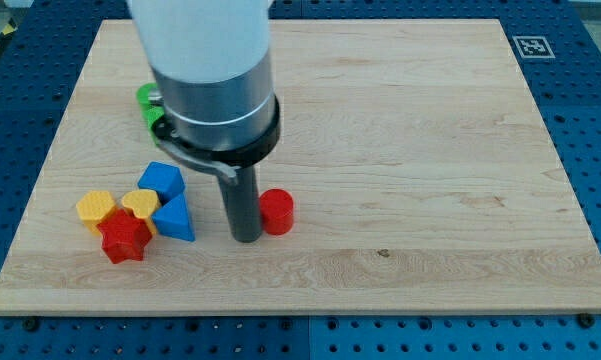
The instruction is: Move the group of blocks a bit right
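My tip [246, 238] rests on the wooden board [400, 150], holding nothing, touching the red cylinder [276, 212] on its left side. The cluster lies to the view's left: blue cube [161, 181], blue triangular block [176, 218], yellow blocks [96, 208] [139, 204], red star [124, 238]. Green blocks [148, 106] sit partly hidden behind the arm.

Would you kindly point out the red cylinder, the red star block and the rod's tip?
red cylinder [276, 211], camera view: on its flat top face.
red star block [124, 238], camera view: on its top face.
my tip [245, 238], camera view: the rod's very end, just left of the cylinder.
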